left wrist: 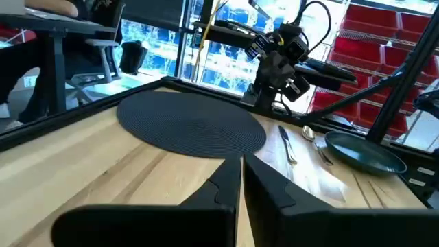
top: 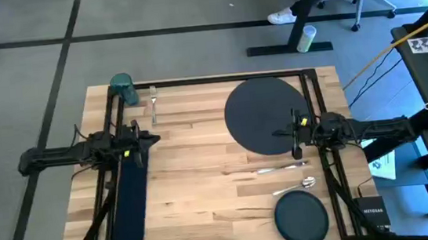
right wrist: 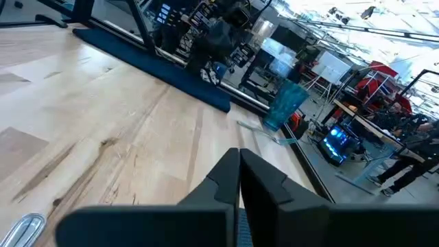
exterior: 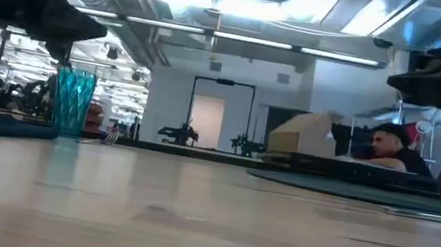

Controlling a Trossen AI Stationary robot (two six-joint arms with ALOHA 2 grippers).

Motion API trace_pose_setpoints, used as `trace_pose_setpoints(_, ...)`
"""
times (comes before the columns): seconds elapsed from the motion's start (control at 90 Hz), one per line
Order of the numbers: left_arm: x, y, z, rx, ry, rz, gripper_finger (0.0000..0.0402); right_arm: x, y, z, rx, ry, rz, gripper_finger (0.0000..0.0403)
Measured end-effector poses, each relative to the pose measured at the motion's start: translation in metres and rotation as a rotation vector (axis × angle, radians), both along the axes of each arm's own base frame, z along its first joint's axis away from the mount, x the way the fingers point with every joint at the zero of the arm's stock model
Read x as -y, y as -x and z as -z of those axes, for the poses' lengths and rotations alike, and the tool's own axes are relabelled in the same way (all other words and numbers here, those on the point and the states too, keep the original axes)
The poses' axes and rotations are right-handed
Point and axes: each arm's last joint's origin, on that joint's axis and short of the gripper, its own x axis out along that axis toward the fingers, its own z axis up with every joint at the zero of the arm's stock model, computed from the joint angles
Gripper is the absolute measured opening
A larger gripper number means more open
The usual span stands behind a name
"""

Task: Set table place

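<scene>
The left gripper [top: 155,138] hovers over the left part of the table [top: 202,160] with its fingers pressed together and nothing between them; its own camera shows the two dark fingers [left wrist: 230,185] meeting tip to tip. Just beside it, toward the table's left edge, the navy napkin [top: 130,193] lies as a long strip running down toward the near rail. Beyond it, at the far left corner, stands the teal cup [top: 123,87], upright, with the silver fork [top: 153,102] lying close to the cup's right. The right gripper [top: 291,132] hangs across the table from the left one, also closed and empty, its tips over the near-right rim of the large dark round charger [top: 265,115], which lies flat on the wood. Nearer the front rail than that gripper, the knife [top: 270,169] and the spoon [top: 299,184] lie apart on the bare boards, and past them the smaller dark plate [top: 301,216] sits near the front right corner. A person [exterior: 388,147] sits in the room behind the table.
</scene>
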Motion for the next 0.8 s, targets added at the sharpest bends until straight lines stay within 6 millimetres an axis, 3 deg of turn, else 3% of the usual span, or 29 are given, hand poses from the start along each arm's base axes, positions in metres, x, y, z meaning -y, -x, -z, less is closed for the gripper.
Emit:
trace_pose_setpoints(0.344, -0.002, 0.000, 0.000, 0.037, 0.129, -0.035, 0.0000, 0.000, 0.000, 0.000, -0.001, 0.000, 0.000, 0.0000)
trace_pose_setpoints(0.511, -0.003, 0.001, -0.005, 0.070, 0.074, -0.070, 0.0000, 0.000, 0.000, 0.000, -0.001, 0.000, 0.000, 0.0000)
trace_pose_setpoints(0.689, 0.000, 0.000, -0.024, 0.092, -0.019, 0.019, 0.0000, 0.000, 0.000, 0.000, 0.001, 0.000, 0.001, 0.0000)
trace_pose_setpoints(0.8, 0.000, -0.001, -0.038, 0.011, -0.034, 0.022, 0.0000, 0.000, 0.000, -0.004, 0.040, 0.001, 0.001, 0.0000)
